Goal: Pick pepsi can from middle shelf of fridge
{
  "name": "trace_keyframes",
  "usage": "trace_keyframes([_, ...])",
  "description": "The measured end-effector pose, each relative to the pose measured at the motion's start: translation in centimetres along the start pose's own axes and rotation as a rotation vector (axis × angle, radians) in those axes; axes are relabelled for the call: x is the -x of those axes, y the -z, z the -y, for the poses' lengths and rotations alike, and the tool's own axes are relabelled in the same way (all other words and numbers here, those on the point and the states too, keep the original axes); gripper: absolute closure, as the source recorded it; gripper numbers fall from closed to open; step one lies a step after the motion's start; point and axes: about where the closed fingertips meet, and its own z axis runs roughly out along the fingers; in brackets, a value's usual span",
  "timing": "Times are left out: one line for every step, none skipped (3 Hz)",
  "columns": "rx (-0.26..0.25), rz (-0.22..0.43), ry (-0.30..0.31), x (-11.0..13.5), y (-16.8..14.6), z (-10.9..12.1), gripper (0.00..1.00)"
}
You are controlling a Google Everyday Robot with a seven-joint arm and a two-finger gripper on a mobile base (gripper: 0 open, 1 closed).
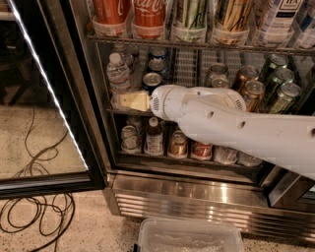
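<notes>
The fridge [197, 194] stands with its glass door swung out to the left. On the middle shelf [125, 112], a lane of blue pepsi cans [151, 80] runs front to back, left of centre. My gripper [131, 101] is at the shelf's front rail, low and just left of the frontmost pepsi can, below a clear water bottle [118, 73]. The white arm [236, 128] reaches in from the right and hides the front of the shelf behind it. Nothing shows as held.
Copper cans [252, 91] and green cans [283, 96] fill the shelf's right lanes. Cola cups [147, 15] and tall cans stand on the top rack, and bottles and cans [153, 139] on the bottom one. A clear plastic bin [189, 238] sits on the floor in front, with black cables [34, 216] at left.
</notes>
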Motion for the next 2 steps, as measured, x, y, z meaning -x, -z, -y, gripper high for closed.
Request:
trace_keyframes([0.002,0.019,0.007,0.05,-0.15,0.02,0.0])
trace_keyframes([-0.005,0.044,0.002,0.0,-0.31,0.45,0.0])
